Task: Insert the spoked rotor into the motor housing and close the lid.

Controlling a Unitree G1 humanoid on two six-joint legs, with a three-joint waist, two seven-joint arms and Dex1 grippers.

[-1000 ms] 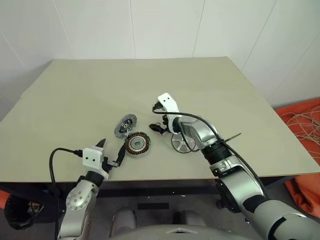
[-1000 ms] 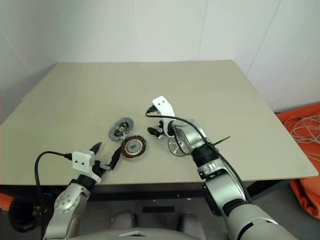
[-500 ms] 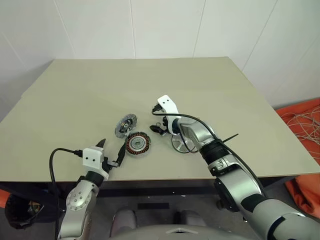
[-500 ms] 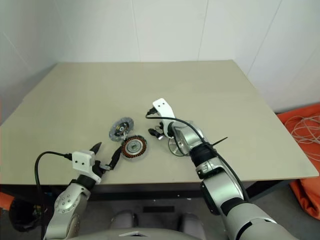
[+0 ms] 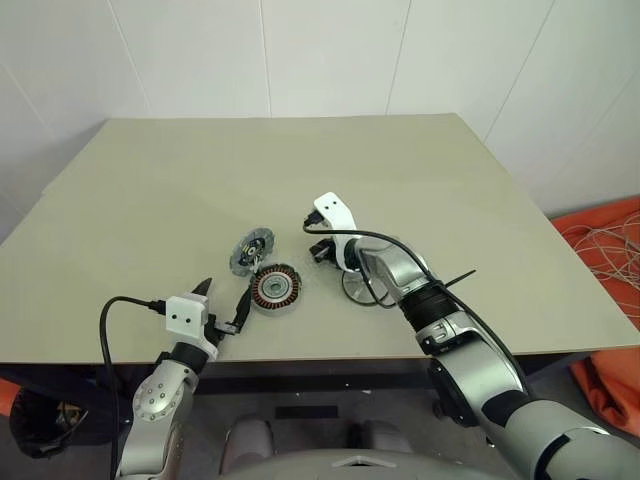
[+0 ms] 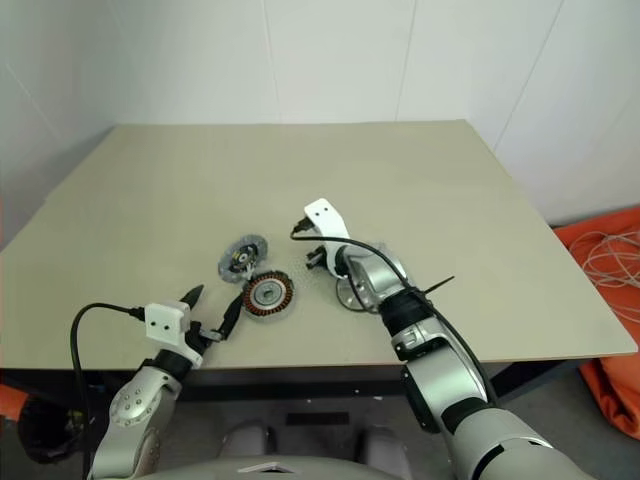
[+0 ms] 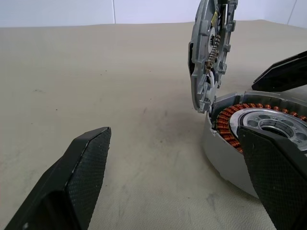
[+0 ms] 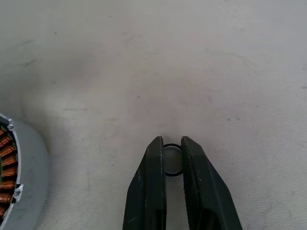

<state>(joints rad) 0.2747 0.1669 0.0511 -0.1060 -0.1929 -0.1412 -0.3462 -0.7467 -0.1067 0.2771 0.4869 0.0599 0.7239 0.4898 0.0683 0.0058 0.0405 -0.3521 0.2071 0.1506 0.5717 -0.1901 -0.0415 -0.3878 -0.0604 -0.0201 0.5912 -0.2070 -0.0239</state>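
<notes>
At the near left edge of the table the left gripper hovers with its fingers spread wide and nothing between them. Just right of it lies the motor housing, with the lid tilted against its far left side. Further right, the right gripper is pinched on a small dark ring on the tabletop, while the spoked rotor lies beneath that arm.

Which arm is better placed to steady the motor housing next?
Left. Its open left claw sits right beside the motor housing, while the right claw is shut on a tiny dark ring.
</notes>
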